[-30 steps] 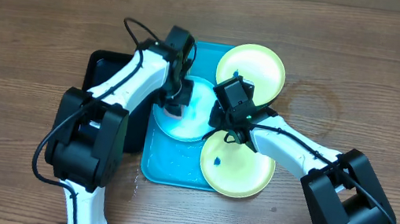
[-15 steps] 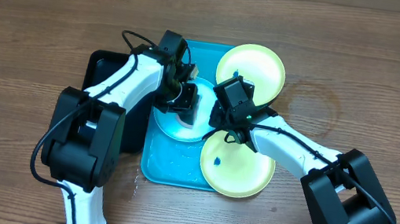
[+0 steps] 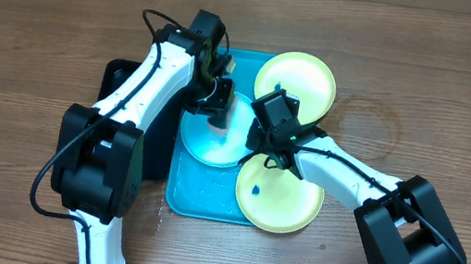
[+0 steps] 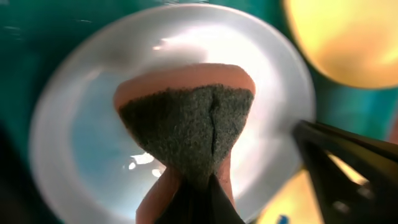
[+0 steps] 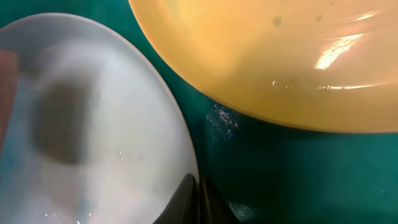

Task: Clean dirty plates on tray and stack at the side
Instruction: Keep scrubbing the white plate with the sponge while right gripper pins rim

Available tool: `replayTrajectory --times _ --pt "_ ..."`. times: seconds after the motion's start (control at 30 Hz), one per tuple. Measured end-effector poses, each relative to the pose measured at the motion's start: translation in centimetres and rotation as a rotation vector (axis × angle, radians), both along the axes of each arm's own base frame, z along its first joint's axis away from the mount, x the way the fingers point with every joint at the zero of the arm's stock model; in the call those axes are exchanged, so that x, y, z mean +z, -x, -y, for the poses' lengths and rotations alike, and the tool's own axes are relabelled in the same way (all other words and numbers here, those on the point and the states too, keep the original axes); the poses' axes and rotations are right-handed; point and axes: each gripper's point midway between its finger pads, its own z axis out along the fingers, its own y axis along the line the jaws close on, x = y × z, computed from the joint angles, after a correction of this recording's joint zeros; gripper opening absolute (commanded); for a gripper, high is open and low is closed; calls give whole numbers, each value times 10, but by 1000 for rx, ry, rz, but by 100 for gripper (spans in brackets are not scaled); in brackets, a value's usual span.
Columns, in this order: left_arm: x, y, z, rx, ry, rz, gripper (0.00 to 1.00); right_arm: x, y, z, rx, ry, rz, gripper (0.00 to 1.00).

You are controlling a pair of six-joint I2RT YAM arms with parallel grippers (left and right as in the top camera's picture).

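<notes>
Left claw [image 4: 194, 205] grips orange-backed scouring sponge [image 4: 186, 127] over light cyan round plastic plate [image 3: 205, 149]. Right claw [image 5: 196, 194] pinches its rim. 2 pale yellow-green round plates [image 3: 296, 80] [image 3: 281, 203] look unwashed, 0 stacked.

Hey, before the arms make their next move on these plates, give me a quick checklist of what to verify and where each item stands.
1. Left gripper shut on the sponge: ok.
2. Right gripper pinching the rim of the cyan plate: ok.
3. Sponge pressed onto the cyan plate: cannot tell, the wrist views are blurred.
4. Cyan plate free of specks: cannot tell, the arm hides part of it.
5. Near yellow plate clean: not ok, blue specks on it.
6. Plates stacked beside the tray: not ok, none stacked yet.
</notes>
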Motion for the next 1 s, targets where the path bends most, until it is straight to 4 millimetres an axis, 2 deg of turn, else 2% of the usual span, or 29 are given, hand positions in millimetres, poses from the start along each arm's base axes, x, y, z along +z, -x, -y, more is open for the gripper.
replayTrajectory --times 0.17,0.4,0.6,0.77,0.9,1.0 --pt "-16 0 -21 34 -122 13 4 0 0 0 0 0 0 4" --pt "-46 17 -35 76 -184 -28 4 0 0 0 0 0 0 4" --pt "-55 19 -40 140 -200 -24 4 0 0 0 1 -3 -2 4" --pt "-53 19 -26 97 -74 -29 4 0 0 0 2 -2 -2 4" --pt "-44 23 2 37 106 -51 4 0 0 0 2 -2 -2 4" --pt "-27 23 21 5 226 -73 4 0 0 0 2 -2 -2 4"
